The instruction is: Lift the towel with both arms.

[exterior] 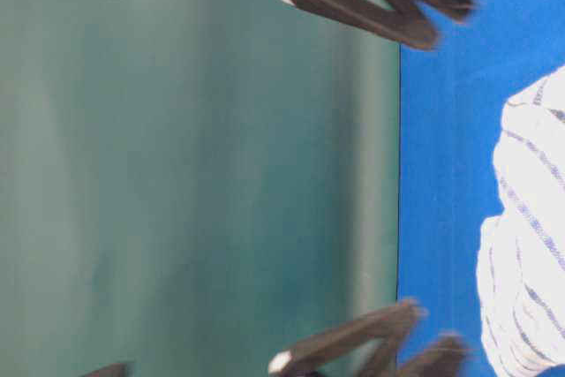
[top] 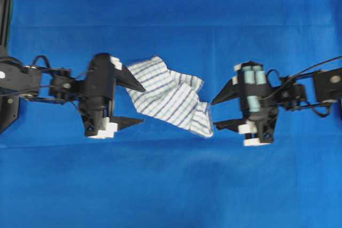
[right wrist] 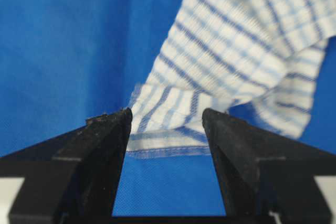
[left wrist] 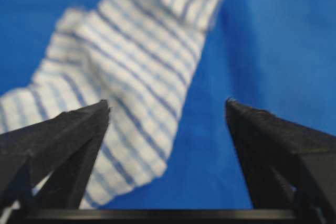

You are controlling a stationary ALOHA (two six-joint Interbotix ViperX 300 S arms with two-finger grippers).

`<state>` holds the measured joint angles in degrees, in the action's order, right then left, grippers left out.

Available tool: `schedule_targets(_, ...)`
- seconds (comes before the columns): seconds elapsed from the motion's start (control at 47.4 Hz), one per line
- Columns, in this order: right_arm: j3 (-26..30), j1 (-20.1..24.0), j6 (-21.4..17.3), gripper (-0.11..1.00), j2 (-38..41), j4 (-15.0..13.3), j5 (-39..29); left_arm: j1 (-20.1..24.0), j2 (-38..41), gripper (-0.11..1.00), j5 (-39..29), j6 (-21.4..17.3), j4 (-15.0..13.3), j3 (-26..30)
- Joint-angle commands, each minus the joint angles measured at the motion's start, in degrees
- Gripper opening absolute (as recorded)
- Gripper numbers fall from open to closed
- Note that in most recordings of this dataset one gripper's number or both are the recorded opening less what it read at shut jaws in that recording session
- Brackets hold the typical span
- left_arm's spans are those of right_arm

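Towel (top: 170, 100): crumpled at centre of overhead frame, flat on blue desk (top: 171, 185).
Left hand (top: 140, 104): wide open, empty; upper finger tip at towel's left edge.
Right hand (top: 216, 113): wide open, empty; hem just ahead between fingers.
Risk, left: mostly bare desk between fingers; could close on nothing.
Risk, right: thin hem bite, could slip on lifting.

Plain blue table cloth (top: 171, 185) across whole surface; blurry teal-green wall (exterior: 194, 183) behind, even light.
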<state>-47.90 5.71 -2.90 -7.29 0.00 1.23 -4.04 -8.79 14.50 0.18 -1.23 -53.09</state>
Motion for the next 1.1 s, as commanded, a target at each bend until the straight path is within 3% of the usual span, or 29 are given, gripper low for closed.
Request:
schedule_targets(0.0, 1.93, 0.35, -0.62, 0.61, 2.20, 0.26, 0.18, -0.26, 2.11, 0.91, 0.53, 0.00, -0.09, 1.41)
schedule_targets(0.443, 4.39, 0.97, -3.34, 0.61, 13.10, 0.35, 2.64, -0.26, 13.36, 0.91, 3.25, 0.18, -0.09, 2.90)
schedule_targets(0.823, 6.33, 0.97, -3.96, 0.59, 15.73, 0.35, 2.99, 0.62, 14.41, 0.86, 2.72, 0.35, -0.35, 3.43)
schedule_targets(0.928, 6.33, 0.97, -3.96, 0.46, 15.73, 0.35, 2.99, 0.79, 14.50, 0.63, 1.49, 0.35, -0.44, 3.69)
schedule_targets(1.076, 6.42, 0.79, -3.96, 0.05, 15.73, 0.35, 3.16, 0.88, 14.50, 0.19, 0.35, 0.26, -0.44, 3.87)
